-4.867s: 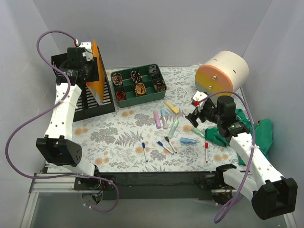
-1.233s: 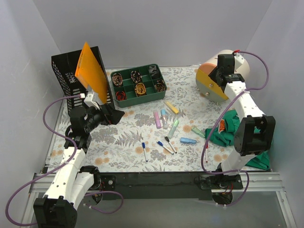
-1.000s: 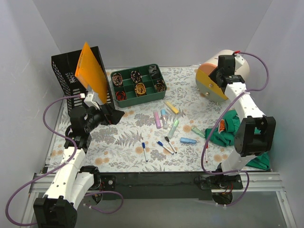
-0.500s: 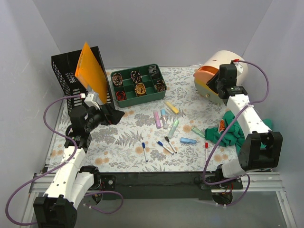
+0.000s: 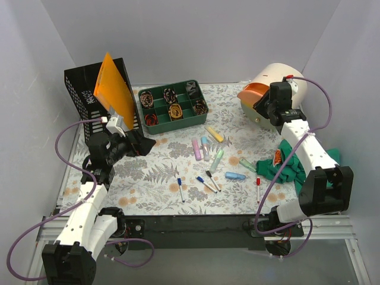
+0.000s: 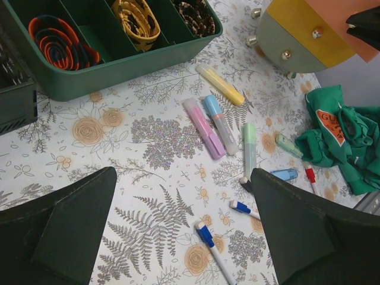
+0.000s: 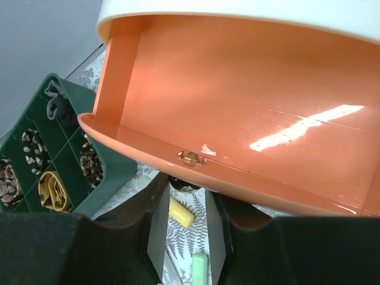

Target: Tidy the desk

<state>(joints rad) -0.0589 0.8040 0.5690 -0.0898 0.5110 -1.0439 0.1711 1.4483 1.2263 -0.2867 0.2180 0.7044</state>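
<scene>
The fern-printed desk (image 5: 148, 172) lies under both arms, strewn with highlighters (image 5: 205, 146) and markers (image 5: 208, 180) between a green tray (image 5: 172, 122) and a crumpled green cloth (image 5: 291, 169). The left gripper (image 6: 183, 177) hovers wide open. The right gripper (image 7: 187, 196) pinches the pulled-out orange drawer (image 7: 237, 89).

Green plastic compartment tray (image 5: 178, 124) along the far edge; black mesh file rack (image 5: 80, 98) in the far-left corner. Crumpled green cloth (image 5: 286, 172) by the right edge.
</scene>
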